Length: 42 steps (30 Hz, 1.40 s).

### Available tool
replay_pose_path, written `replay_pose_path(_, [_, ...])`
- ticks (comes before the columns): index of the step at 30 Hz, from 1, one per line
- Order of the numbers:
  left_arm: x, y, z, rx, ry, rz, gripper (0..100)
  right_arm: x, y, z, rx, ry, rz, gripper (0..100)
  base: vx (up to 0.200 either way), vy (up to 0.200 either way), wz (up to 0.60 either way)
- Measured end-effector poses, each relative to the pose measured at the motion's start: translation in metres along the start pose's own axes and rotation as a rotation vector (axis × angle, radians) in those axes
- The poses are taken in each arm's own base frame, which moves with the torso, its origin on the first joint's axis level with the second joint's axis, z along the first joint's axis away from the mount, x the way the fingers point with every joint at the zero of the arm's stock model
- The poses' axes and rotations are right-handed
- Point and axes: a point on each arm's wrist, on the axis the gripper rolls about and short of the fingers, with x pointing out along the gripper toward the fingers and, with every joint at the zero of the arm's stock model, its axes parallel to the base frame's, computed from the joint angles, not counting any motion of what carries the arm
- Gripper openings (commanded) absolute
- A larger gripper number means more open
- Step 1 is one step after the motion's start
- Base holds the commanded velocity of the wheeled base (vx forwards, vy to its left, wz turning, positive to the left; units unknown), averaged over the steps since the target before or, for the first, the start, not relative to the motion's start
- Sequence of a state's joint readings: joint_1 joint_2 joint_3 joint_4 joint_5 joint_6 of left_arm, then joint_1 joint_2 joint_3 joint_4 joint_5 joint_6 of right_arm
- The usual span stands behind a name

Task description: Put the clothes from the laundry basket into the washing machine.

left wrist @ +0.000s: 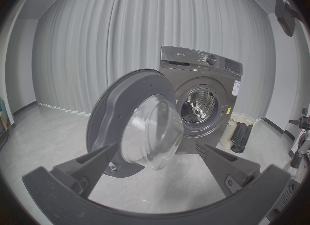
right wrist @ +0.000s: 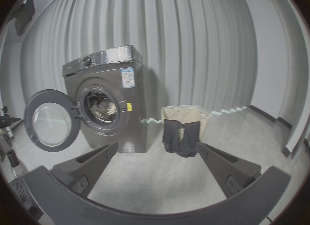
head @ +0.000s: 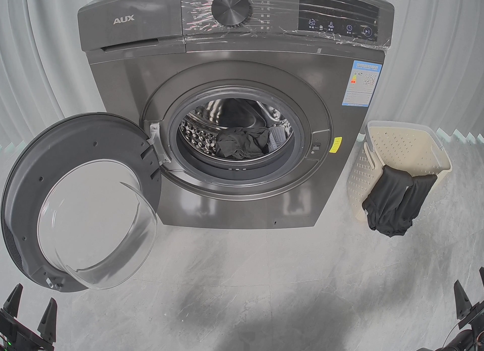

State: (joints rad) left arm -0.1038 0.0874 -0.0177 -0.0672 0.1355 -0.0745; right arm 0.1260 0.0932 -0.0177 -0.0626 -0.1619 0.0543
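Observation:
The grey washing machine [head: 237,100] stands ahead with its round door [head: 80,200] swung wide open to the left. Dark clothes [head: 242,141] lie inside the drum. To the machine's right a cream laundry basket [head: 403,148] holds a black garment [head: 396,200] draped over its front rim. My left gripper [head: 31,310] sits low at the bottom left, open and holding nothing. My right gripper [head: 471,294] sits low at the bottom right, open and holding nothing, well short of the basket [right wrist: 185,114] and the garment [right wrist: 180,136].
Pale marbled floor [head: 282,276] stretches between me and the machine. A pleated grey curtain [head: 438,54] runs behind everything. The open door [left wrist: 135,122] juts out into the floor on the left side, close in front of my left gripper [left wrist: 156,151].

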Motion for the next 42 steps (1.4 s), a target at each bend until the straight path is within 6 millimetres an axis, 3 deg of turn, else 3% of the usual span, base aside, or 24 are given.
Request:
replay_pose_path(6, [-0.001,0.0,-0.001,0.012,-0.014,0.045,100,-0.002,-0.001,-0.001,-0.032,-0.02,-0.112,100,0.0,0.0,0.0])
replay_pose_path(18, [-0.006,-0.004,-0.01,0.07,0.009,-0.045,100,-0.007,0.005,-0.009,-0.044,-0.005,0.046,100,0.0,0.0,0.0])
replay_pose_path(42, [-0.007,-0.004,-0.009,0.038,-0.003,-0.03,100,-0.007,0.005,-0.011,-0.06,0.009,0.065,100,0.0,-0.2,0.0])
